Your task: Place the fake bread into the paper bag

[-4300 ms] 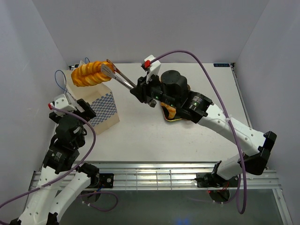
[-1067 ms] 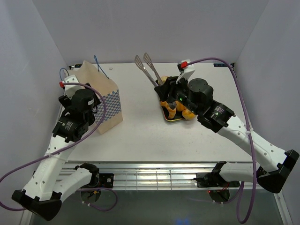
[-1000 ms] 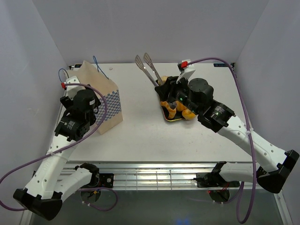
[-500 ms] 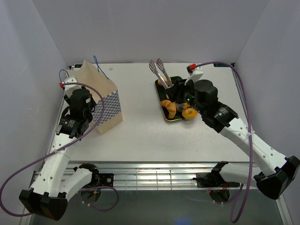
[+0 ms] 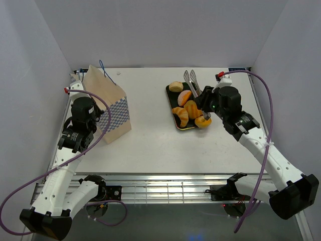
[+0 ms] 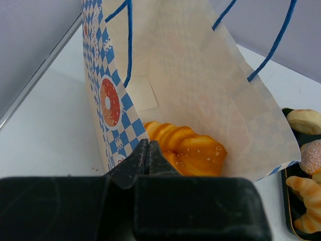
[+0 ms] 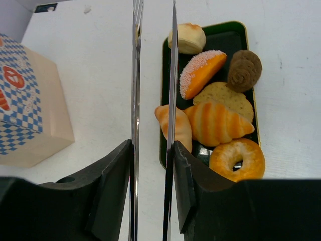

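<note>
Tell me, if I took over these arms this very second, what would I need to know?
Left hand: shut, pinching the front edge of the paper bag.
Right hand: shut on the tongs, which are empty, above the tray.
Done: one long ridged loaf lies inside the bag.
Left: seven pieces on the tray, among them a bun, a croissant and a ring, not yet bagged.
</note>
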Robot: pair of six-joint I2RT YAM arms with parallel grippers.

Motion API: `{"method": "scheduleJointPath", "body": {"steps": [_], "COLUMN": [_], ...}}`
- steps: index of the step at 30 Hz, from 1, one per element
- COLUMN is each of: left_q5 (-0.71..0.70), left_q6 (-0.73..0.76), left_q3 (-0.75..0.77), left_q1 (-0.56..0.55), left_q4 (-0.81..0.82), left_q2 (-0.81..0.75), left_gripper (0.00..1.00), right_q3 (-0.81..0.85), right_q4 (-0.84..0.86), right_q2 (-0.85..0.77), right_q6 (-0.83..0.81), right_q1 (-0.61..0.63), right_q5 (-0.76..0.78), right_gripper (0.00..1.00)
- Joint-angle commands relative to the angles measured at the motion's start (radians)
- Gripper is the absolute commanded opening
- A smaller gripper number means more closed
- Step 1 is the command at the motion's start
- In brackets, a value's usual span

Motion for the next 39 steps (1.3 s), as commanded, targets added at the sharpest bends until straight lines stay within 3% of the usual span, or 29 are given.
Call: {"method": "scheduleJointPath", "body": {"steps": [1, 23, 39], "left_q5": [0.060, 0.291, 0.332], "left_q6": [-0.014, -0.108, -0.094], "left_q3": [-0.007, 0.007, 0.025], "left_q1": [0.004, 0.004, 0.004], "left_q4": [0.018, -0.048, -0.097], "left_q2": [-0.015, -0.108, -0.150], "left_gripper": [0.00, 0.00, 0.00], "right_q3": [-0.026, -0.022, -0.041], "right_q4": [0.008, -0.018, -0.047], "right_q2": [-0.022, 0.170, 0.251], "right_q6": [0.004, -0.013, -0.011], "right_q1": [-0.043, -0.126, -0.127], "right_q5": [0.017, 0.105, 0.126], "right_gripper": [0.42, 0.44, 0.51]}}
